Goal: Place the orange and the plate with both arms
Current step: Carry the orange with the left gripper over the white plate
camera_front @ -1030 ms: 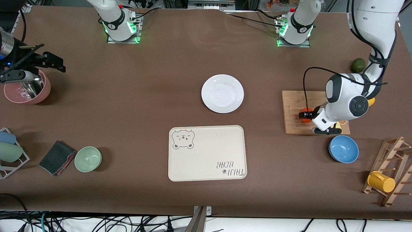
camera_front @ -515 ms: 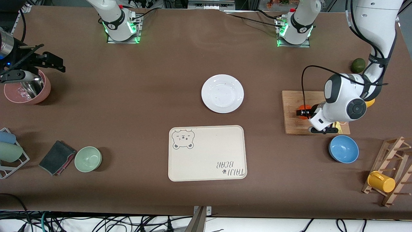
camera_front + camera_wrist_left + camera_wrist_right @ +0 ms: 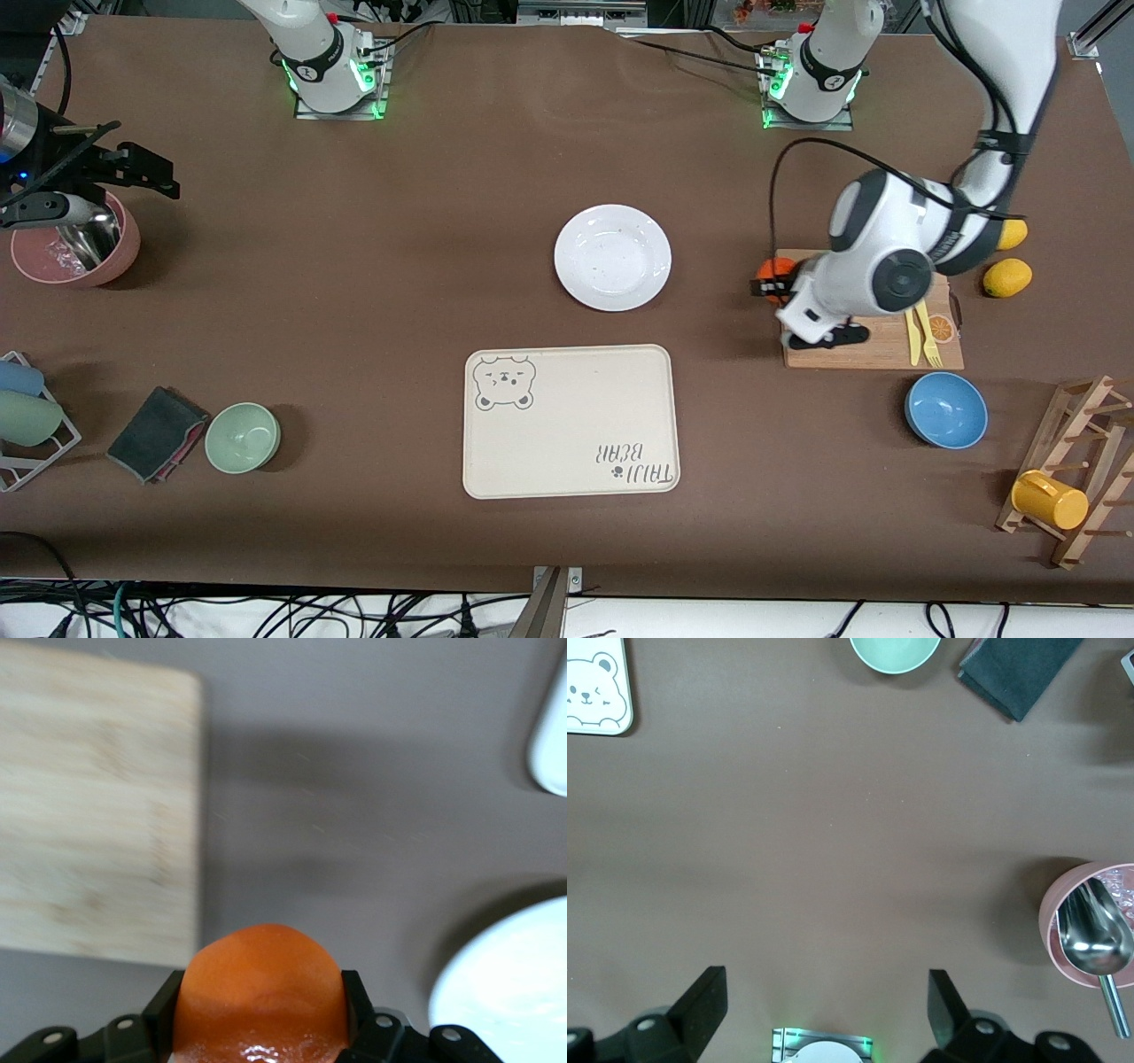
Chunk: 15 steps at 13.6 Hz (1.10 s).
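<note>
Orange (image 3: pixel 259 992) is sitting clamped in my left end effector (image 3: pixel 769 285), clear in the left wrist view; the front view hides most of it. I have carried it off the cutting board (image 3: pixel 877 350) toward the plate (image 3: pixel 612 257). My right end effector (image 3: pixel 824 1001) is waiting, fingers apart, beside the pink bowl (image 3: pixel 1090 926).

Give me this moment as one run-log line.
left gripper: shut on orange, over cutting board edge, plate side | right gripper: open, waiting above table near pink bowl | plate: empty
</note>
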{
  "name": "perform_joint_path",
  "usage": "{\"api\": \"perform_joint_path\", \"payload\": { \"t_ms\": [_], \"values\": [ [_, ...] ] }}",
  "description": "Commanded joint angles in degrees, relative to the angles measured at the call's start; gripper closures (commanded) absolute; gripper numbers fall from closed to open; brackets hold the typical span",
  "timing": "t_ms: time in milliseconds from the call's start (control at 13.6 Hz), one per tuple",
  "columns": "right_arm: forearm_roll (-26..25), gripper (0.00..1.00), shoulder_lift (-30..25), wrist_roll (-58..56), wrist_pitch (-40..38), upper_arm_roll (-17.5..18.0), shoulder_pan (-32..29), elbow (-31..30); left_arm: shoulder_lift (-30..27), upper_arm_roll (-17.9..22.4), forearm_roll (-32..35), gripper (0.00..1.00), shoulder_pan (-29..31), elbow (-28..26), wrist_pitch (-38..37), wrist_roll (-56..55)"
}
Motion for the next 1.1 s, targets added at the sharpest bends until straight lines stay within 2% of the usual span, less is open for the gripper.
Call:
{"api": "perform_joint_path", "payload": {
  "t_ms": [0, 74, 294, 589, 736, 1030],
  "values": [
    [-0.3, 0.0, 0.1, -0.1, -0.7, 0.1, -0.2, 0.8, 0.2, -5.6, 0.8, 0.91, 0.1, 0.0, -0.8, -9.4],
    [-0.3, 0.0, 0.0, -0.1, -0.9, 0.1, -0.3, 0.8, 0.6, -7.2, 0.8, 0.91, -0.5, 0.0, -0.3, -12.7],
    [-0.5, 0.0, 0.2, 0.0, -0.6, 0.1, -0.6, 0.7, 3.1, -7.6, 0.7, 0.91, -5.8, 1.8, 1.2, -19.9],
    [-0.6, 0.0, 0.7, 0.1, 0.3, -0.7, -0.8, 0.8, 7.4, -7.5, 0.9, 0.93, -11.5, 1.8, 11.2, -29.9],
    [-0.2, 0.0, 1.3, 0.0, 0.7, -2.2, -1.3, 0.9, 9.7, -7.5, 0.9, 0.94, -13.4, 1.7, 15.6, -34.2],
    [0.3, 0.0, 1.3, -0.5, 0.7, -2.1, -1.2, 1.4, 12.8, -7.5, 1.4, 0.94, -16.3, 1.7, 21.4, -39.6]
  ]
}}
